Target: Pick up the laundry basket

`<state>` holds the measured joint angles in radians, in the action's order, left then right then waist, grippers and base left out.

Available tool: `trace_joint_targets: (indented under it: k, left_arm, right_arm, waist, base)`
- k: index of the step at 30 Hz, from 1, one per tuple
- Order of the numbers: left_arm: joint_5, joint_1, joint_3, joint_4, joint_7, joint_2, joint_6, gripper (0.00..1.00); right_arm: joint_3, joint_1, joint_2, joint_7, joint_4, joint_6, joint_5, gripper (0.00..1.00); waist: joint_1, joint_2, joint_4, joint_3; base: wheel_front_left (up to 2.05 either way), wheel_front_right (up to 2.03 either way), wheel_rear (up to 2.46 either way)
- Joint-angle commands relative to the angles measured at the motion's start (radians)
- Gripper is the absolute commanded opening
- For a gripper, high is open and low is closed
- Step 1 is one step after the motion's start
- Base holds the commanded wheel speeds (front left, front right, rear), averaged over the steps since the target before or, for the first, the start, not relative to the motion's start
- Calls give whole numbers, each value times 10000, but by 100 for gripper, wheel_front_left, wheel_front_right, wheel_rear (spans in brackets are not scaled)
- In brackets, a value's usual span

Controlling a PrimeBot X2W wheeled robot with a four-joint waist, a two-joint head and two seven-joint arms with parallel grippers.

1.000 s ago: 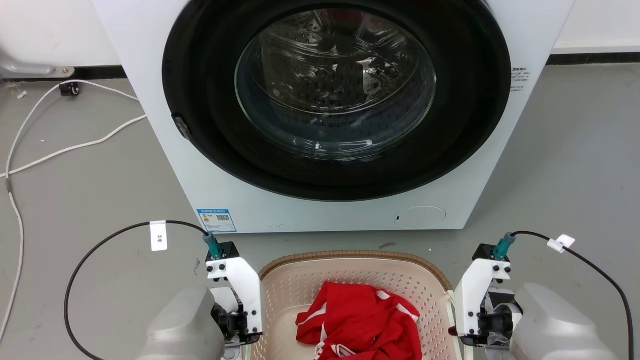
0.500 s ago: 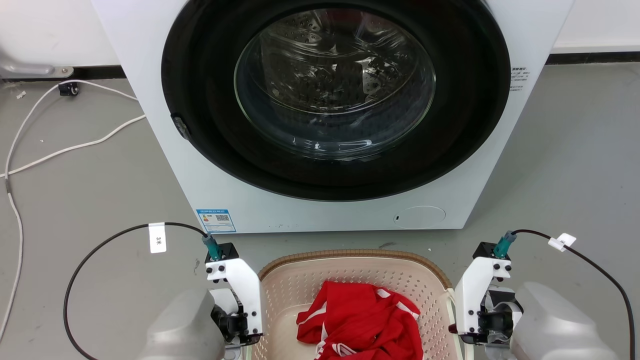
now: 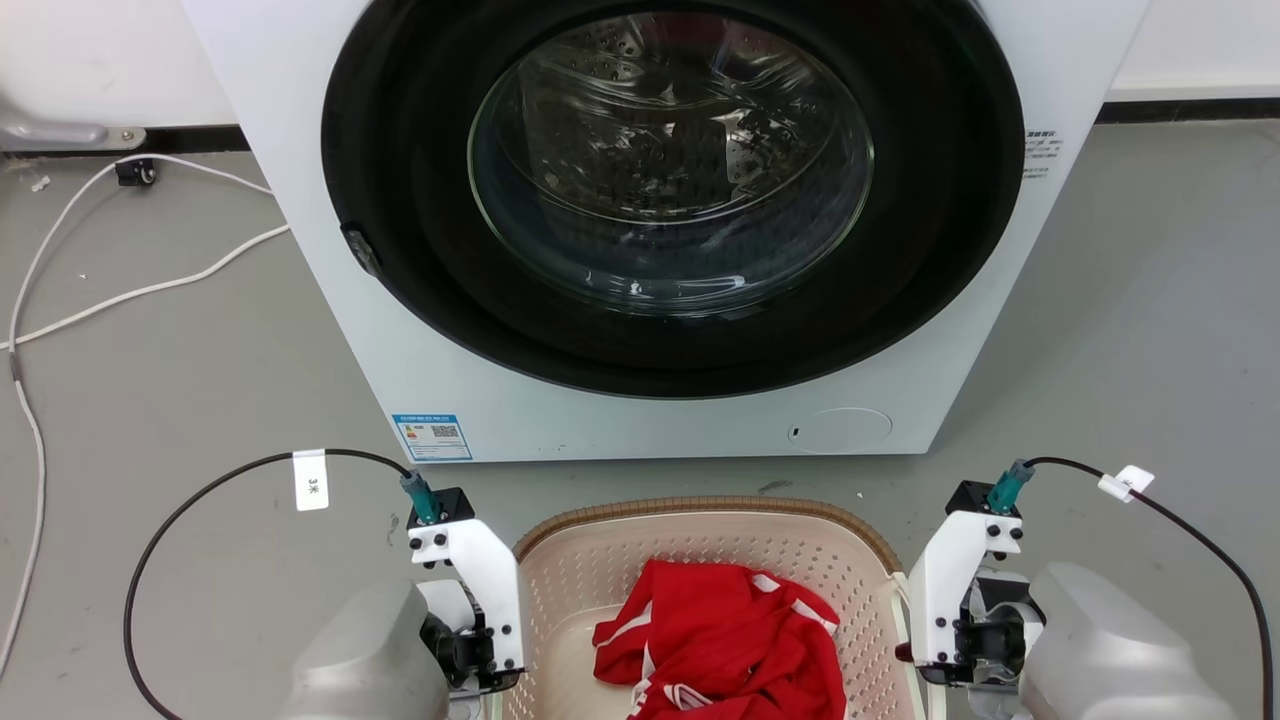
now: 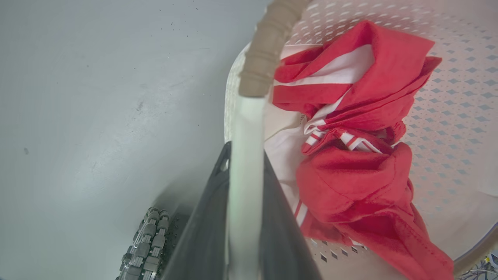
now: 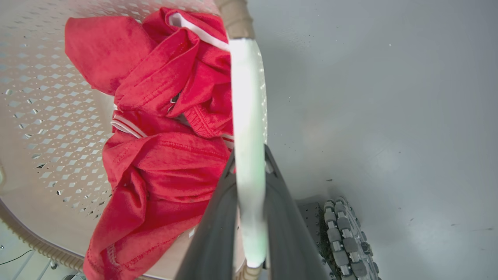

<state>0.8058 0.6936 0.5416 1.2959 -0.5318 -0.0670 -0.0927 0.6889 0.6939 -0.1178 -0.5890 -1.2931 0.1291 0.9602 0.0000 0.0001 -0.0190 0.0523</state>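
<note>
The laundry basket (image 3: 600, 570) is cream perforated plastic with a brown woven-look rim (image 3: 700, 503). It sits at the bottom middle of the head view, in front of the washing machine, and holds a crumpled red and white garment (image 3: 720, 640). My left gripper (image 4: 245, 149) is shut on the basket's white left handle (image 4: 247, 116), one dark finger on each side. My right gripper (image 5: 251, 153) is shut the same way on the white right handle (image 5: 247, 89). I cannot tell whether the basket's bottom touches the floor.
The white washing machine (image 3: 330, 300) stands just beyond the basket, its dark round door (image 3: 670, 170) shut. White cables (image 3: 150, 290) trail over the grey floor at the left. Ribbed grey wheels (image 4: 149, 245) (image 5: 342, 237) of my base sit close below each handle.
The whole head picture has shifted slightly, so the camera moved. Both grippers stay clamped at the basket's sides, and the basket with its garment looks the same.
</note>
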Motion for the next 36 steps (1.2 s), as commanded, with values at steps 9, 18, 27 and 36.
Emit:
trace_joint_targets:
  k: [9,18,27,36]
  left_arm:
    - [135,64,29,-103,153,178,-87,0]
    - [192,128,70,-103,240,169,-43,0]
    - [255,123,91,-103,264,139,-30,0]
    - [312,97,113,-104,275,144,9,0]
  right_arm:
    - [-8,131,231,235,63,28,33,0]
    - [-1,172,193,314,63,28,31,0]
    - [-10,198,187,285,62,28,76,0]
    - [-16,158,197,319,62,29,113,0]
  waist:
    - [0,-1,-41,88]
    - [0,-1,-78,182]
    - [0,-1,-67,217]
    - [0,-1,-65,227]
  base:
    - [0,0,0]
    - [0,0,0]
    - [0,0,0]
    - [0,0,0]
